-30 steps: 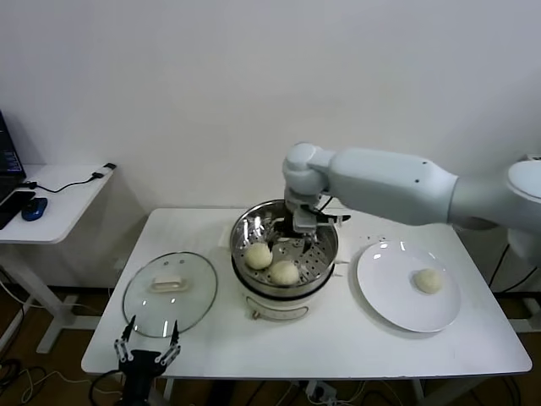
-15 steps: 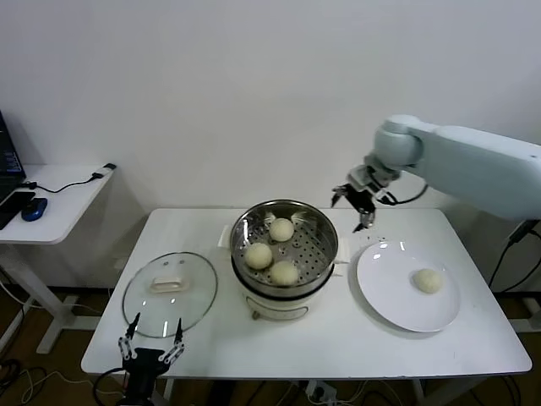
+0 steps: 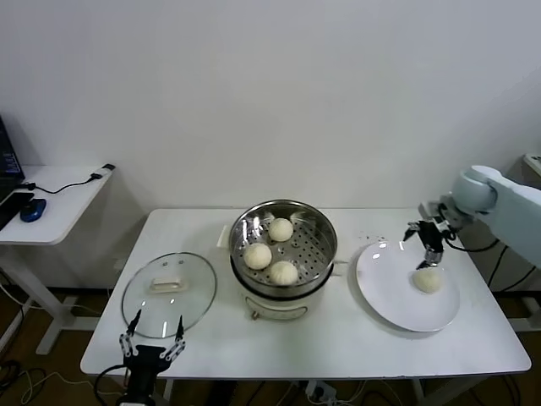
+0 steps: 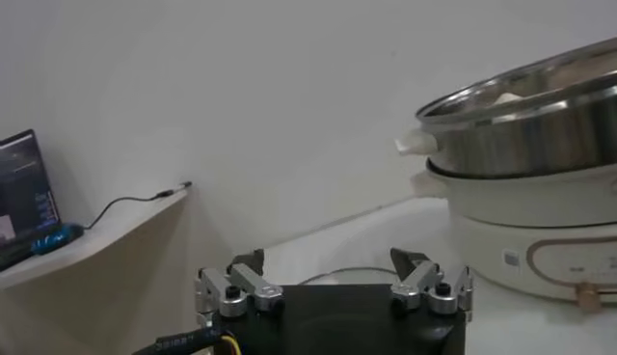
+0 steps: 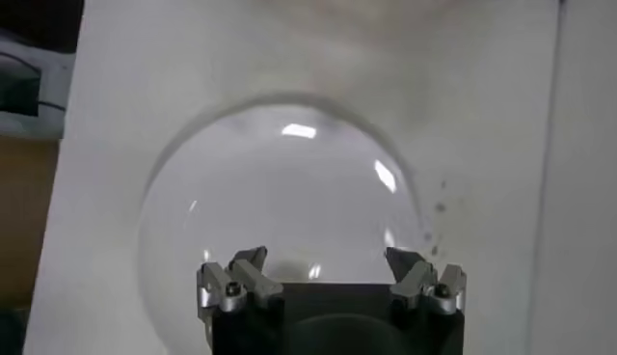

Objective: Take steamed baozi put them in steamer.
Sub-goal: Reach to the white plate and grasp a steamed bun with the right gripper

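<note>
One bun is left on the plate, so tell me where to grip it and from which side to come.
Grip the last baozi across its widest middle, coming straight down from above. It is a smooth round dome lying flat on the shallow white plate, with nothing beside it, so any finger direction should work. The right gripper hangs open just above it; the left gripper waits open at the table's near edge.

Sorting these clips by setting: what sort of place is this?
Probably a lab or office room staged as a kitchen: a white table against a bare wall, holding a steamer, and a side desk with a computer mouse.
</note>
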